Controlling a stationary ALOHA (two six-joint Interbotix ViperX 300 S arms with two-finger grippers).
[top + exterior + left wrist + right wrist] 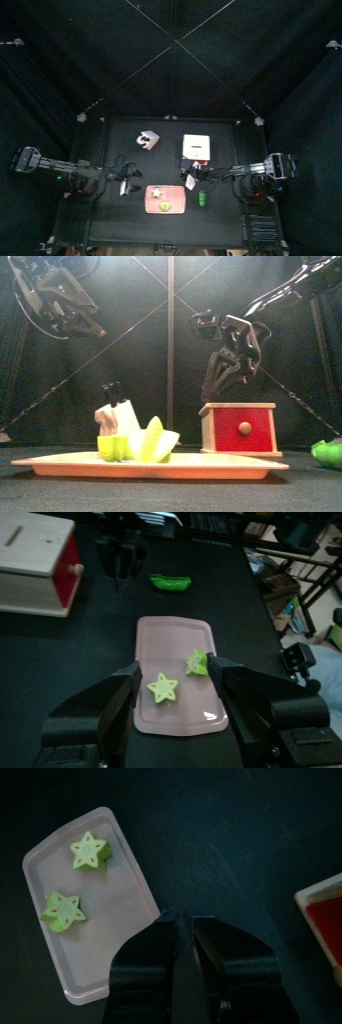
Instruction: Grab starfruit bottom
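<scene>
The board (147, 464), a pink tray with rounded corners, lies nearest the front edge of the desk (80, 491). On it are two starfruit pieces (163, 688), yellow-green, each a five-pointed star seen from above. In the front view they stand on end side by side, nearly touching, on the board's left half, the right one (156, 441) leaning. In the left wrist view one piece lies flat with its star face up and the other (199, 663) is tilted on edge. Which piece is the bottom I cannot tell.

The left end effector (181, 702) is wide open and hangs over the desk to the left of the board, its jaws not yet around the pieces. The right end effector (191, 933) shows its jaws pressed together, closed on nothing, over bare desk beside the board.

A red box (242, 428) with a pale top and a knob stands behind the board, toward the right. A green object (327, 453) lies at the right edge.
</scene>
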